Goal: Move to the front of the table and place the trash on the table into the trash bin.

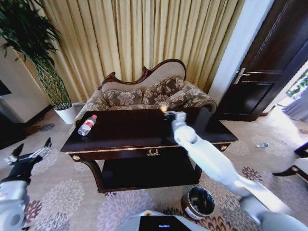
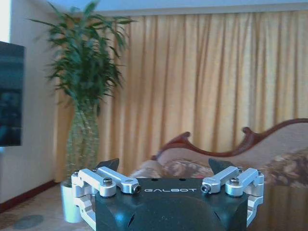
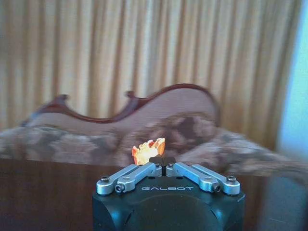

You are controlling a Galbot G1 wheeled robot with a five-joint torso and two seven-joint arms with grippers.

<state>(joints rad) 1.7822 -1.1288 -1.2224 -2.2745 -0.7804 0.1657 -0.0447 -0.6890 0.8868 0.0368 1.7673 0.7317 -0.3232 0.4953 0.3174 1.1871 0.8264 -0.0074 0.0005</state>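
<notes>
Over the far edge of the table [image 1: 144, 132], the right gripper [image 3: 161, 160] was clamped on a crumpled orange scrap [image 3: 148, 151]. A clear bottle [image 1: 87, 125] with a red cap lay at the table's left end. The bin [image 1: 198, 202] stood by the table's near right leg. The left gripper [image 2: 163, 167], fingers apart, hung left of the table.

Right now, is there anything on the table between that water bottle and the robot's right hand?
No. In the head view, bare dark table lies between the bottle and the right hand, which is shut on an orange scrap.
</notes>
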